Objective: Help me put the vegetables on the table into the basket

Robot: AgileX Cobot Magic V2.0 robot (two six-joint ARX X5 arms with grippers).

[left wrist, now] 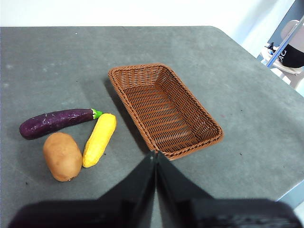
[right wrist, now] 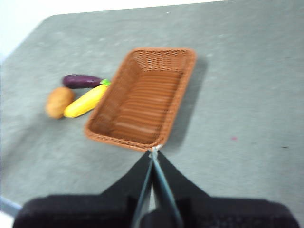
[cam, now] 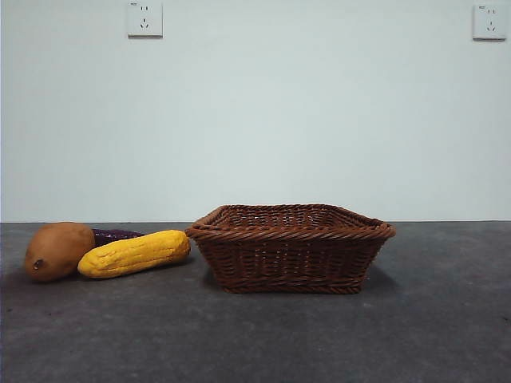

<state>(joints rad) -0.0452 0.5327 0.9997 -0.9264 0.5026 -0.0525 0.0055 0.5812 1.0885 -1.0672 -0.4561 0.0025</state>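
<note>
Nothing moved into the basket (cam: 291, 239) yet, judging by its bare woven floor in both wrist views. Left of the basket, on the table (cam: 255, 335), three vegetables huddled in one cluster: farthest from it, the potato (cam: 57, 250), lying on its side; tucked behind, between potato and basket, the eggplant (cam: 114, 235), mostly hidden in the front view, green stem end pointing toward the basket; nearest the basket, the corn cob (cam: 134, 253), one end just beside the basket's wall, the other end touching or nearly touching the potato. Grouped so closely, probably awkward to pinch one without nudging a neighbour; corn likely the easiest first pick, being outermost and closest to the basket. Basket set flat and open-topped, wide enough for a simple drop from above. Left gripper (left wrist: 155, 154) raised well above the table, jaws clenched together on nothing, looking down on both cluster and basket. Right gripper (right wrist: 154, 151) likewise high, jaws pressed together and empty, hanging well short of the basket, on the side away from the vegetables. Both apparently parked, with neither committed to a reach.
</note>
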